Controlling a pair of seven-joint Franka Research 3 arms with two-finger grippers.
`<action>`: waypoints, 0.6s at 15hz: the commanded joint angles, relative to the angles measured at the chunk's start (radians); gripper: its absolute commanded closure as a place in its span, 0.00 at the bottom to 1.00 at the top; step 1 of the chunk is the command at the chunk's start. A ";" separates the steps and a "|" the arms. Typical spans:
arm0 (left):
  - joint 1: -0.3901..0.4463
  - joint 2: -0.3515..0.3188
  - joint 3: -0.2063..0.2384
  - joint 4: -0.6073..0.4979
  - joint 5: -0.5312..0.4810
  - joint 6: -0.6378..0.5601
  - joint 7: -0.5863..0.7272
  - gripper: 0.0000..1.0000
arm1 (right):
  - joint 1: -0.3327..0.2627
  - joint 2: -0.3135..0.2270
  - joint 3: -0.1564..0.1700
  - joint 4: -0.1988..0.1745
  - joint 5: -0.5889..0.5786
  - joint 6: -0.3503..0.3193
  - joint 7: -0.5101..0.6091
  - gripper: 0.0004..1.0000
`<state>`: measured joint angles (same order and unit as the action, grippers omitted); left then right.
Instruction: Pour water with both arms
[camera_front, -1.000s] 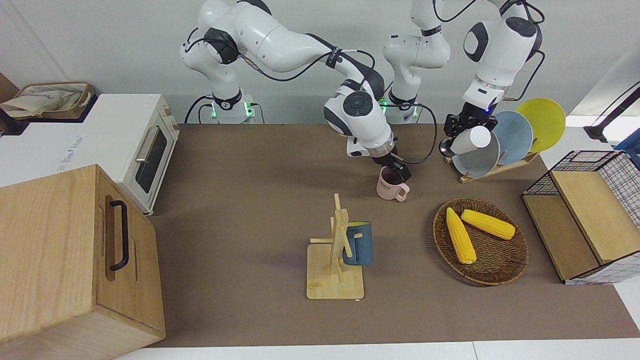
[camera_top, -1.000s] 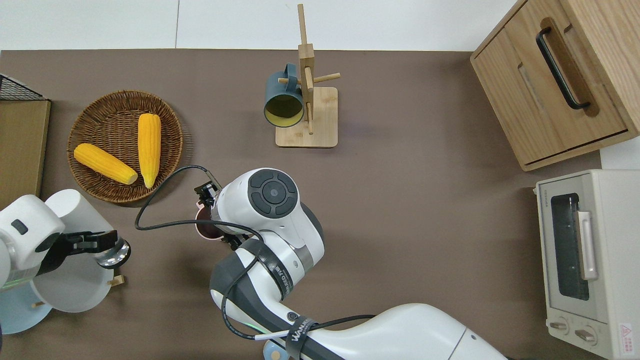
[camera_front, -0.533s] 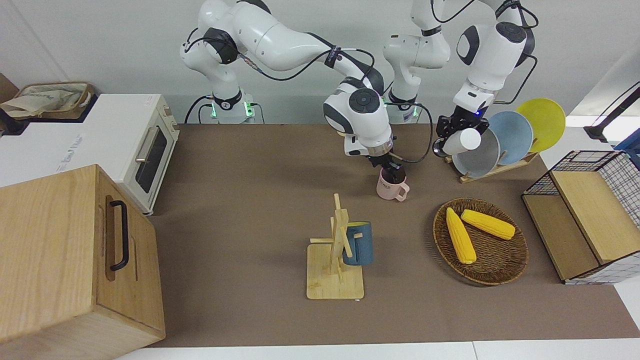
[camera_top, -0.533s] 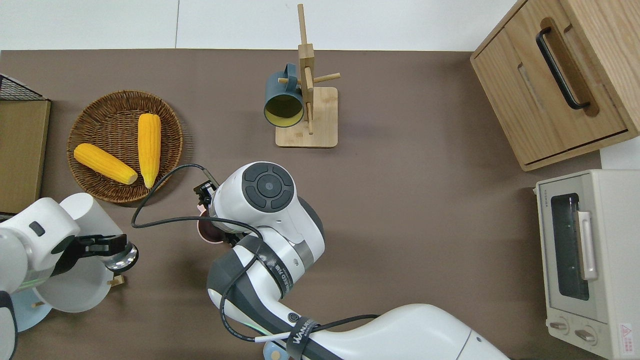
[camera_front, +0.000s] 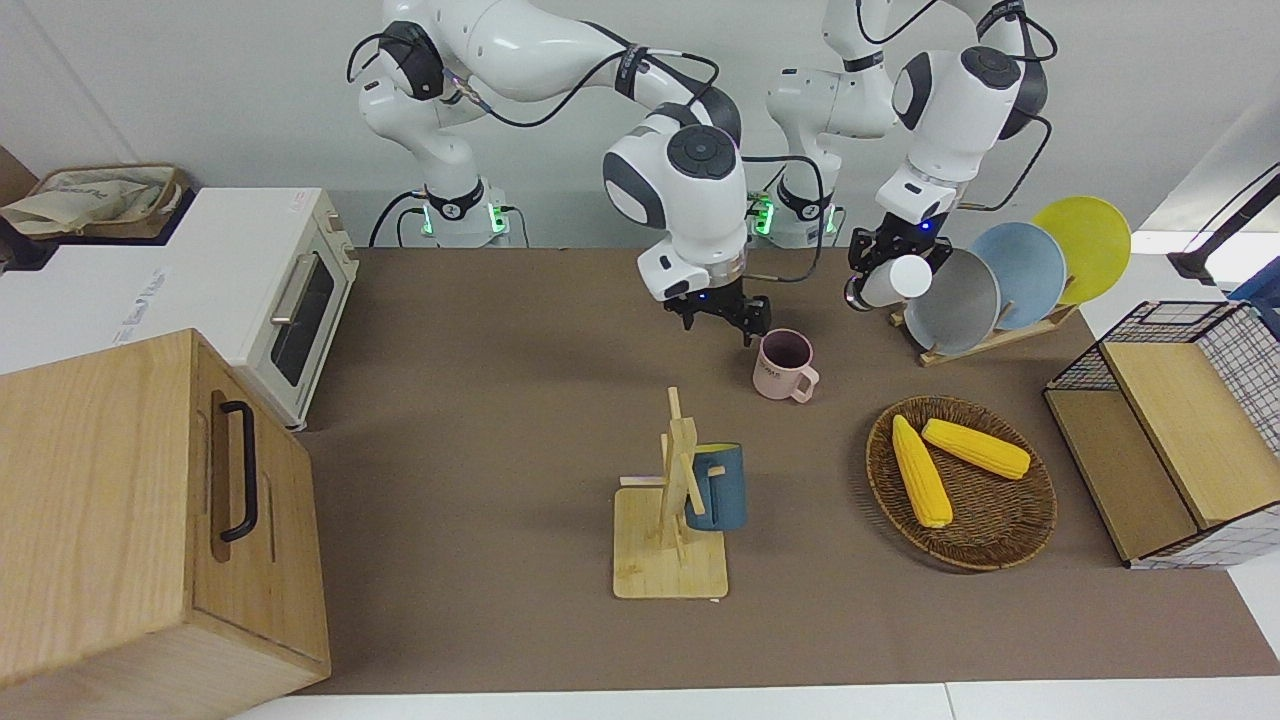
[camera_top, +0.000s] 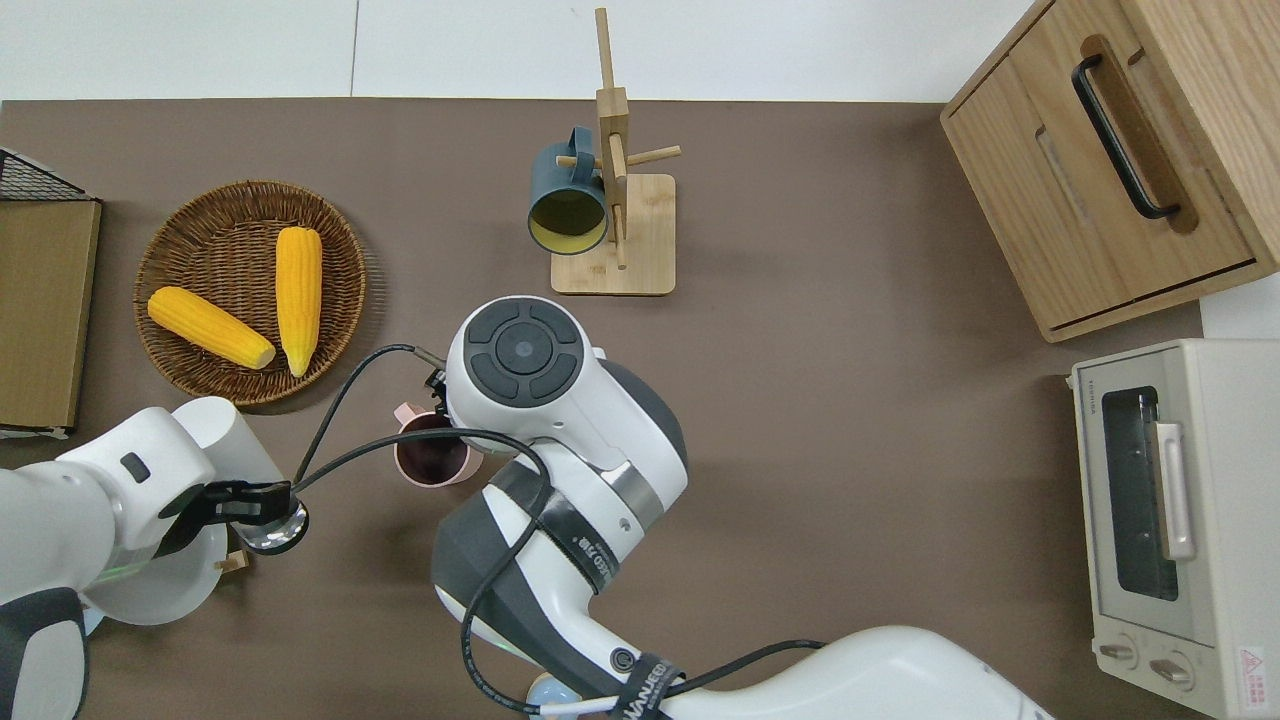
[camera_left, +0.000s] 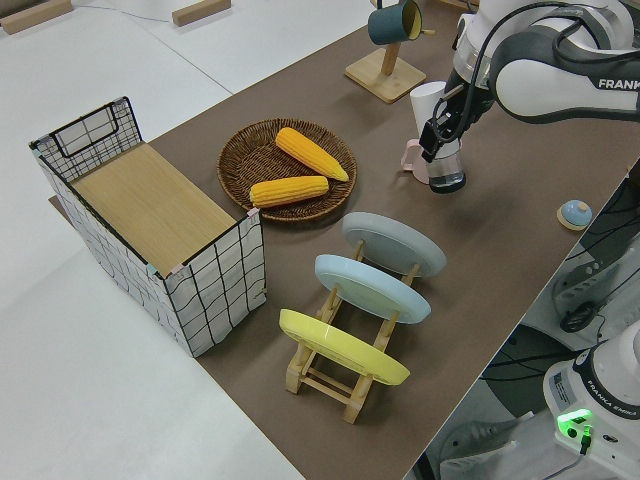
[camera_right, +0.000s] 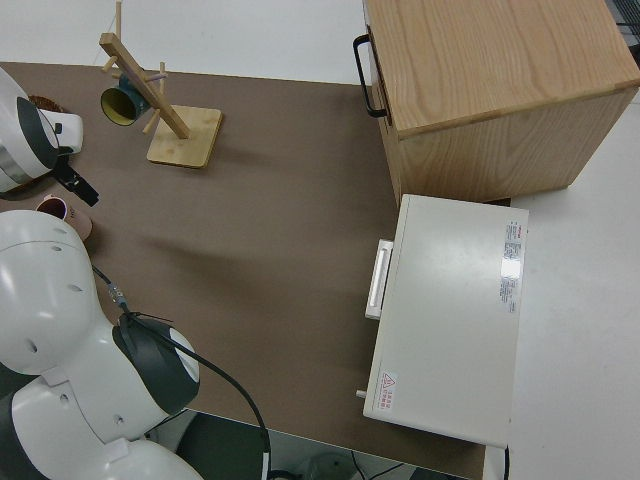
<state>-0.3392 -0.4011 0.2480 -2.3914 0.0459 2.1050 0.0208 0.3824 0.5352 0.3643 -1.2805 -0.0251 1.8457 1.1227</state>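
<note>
"FRANKA" reads on the arm link in the left side view. Wide bare brown surface (camera_front: 480, 420) between the mug rack (camera_front: 672, 520) and toaster oven (camera_front: 290, 300). Right gripper (camera_front: 722, 318) empty, fingers spread, just beside the upright pink mug (camera_front: 782, 366). Left gripper (camera_top: 232, 503) clamped on a white bottle (camera_front: 890, 280), near the plate rack (camera_front: 985, 335).

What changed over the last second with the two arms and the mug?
The right tool drew away from the pink mug and rose clear, still open beside it. The left tool, still shut on the white bottle, carried it from over the plate rack toward the mug. The mug stayed upright in place; the corn basket, blue mug on its stand and the plates did not move.
</note>
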 joint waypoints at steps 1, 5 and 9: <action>-0.018 -0.068 -0.029 -0.067 -0.032 0.039 -0.013 1.00 | -0.068 -0.115 -0.011 -0.069 -0.030 -0.083 -0.266 0.02; -0.033 -0.093 -0.049 -0.094 -0.050 0.040 -0.016 1.00 | -0.118 -0.204 -0.010 -0.134 -0.079 -0.151 -0.453 0.02; -0.040 -0.091 -0.104 -0.110 -0.078 0.040 -0.027 1.00 | -0.181 -0.296 -0.013 -0.201 -0.125 -0.198 -0.683 0.02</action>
<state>-0.3602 -0.4454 0.1727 -2.4706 -0.0067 2.1257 0.0170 0.2619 0.3428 0.3455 -1.3705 -0.1191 1.6574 0.6075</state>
